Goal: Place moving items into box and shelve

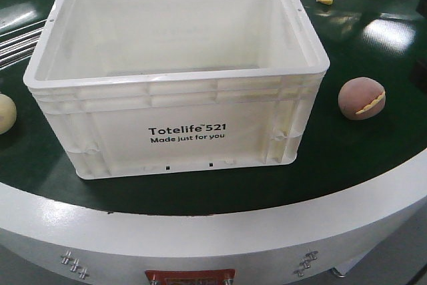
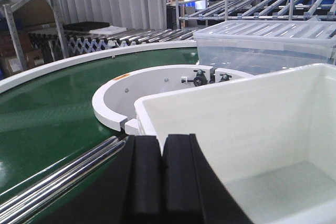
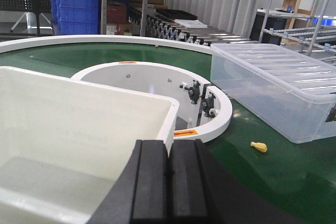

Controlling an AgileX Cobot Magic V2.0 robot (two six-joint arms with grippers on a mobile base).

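You have loaded nothing: white rectangular plastic crate (image 1: pixel 180 135) empty, pink-brown soft round ball (image 1: pixel 361 98) at its 3 o'clock, cream soft round ball (image 1: pixel 5 113) at 9 o'clock, left gripper (image 2: pixel 163 177) and right gripper (image 3: pixel 169 182) closed on nothing.

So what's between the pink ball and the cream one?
The white Totelife crate sits between the pink-brown ball and cream ball, per the front-facing view.

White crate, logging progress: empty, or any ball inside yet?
Empty: the white crate shows a bare floor; the pink ball and cream ball lie outside on the green belt.
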